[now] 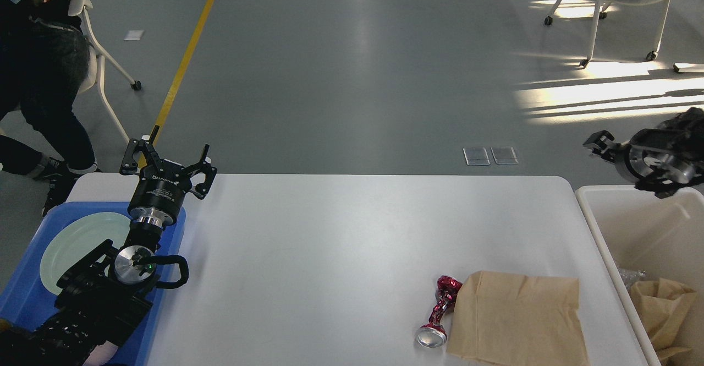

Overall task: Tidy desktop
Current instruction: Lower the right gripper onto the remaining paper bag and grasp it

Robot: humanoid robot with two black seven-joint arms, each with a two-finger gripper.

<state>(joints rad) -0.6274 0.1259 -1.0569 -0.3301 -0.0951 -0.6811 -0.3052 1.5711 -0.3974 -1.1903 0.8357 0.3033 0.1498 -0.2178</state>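
A humanoid robot's left claw (168, 157) hangs above the far left corner of the white bench (330, 245), its two black fingers spread wide and holding nothing, the arm rising from the near left corner over a blue tray (27, 294). The tray sits along the left edge of the bench and carries a pale green plate (77, 245), part of it hidden behind the arm. The right claw (602, 147) reaches in from the right edge of the view, above and just beyond the far rim of a white bin (599, 234) that stands against the right edge of the bench; it is seen dark and nearly end-on, so whether its fingers are apart or together cannot be told, and nothing shows in its grip. Inside the bin, toward its near end, lies a crumpled brown paper bag (660, 311). On the bench itself, near the near right corner, a second brown paper bag (517, 322) lies flat, and a crushed red can (438, 311) lies against its left side, silver end toward the near edge. Beyond the far edge of the bench stretches a grey floor crossed by a yellow line (187, 52), with a person in dark clothes (44, 69) beside a white chair (104, 69) past the far left corner and another chair (621, 3) in sunlight at the far right.
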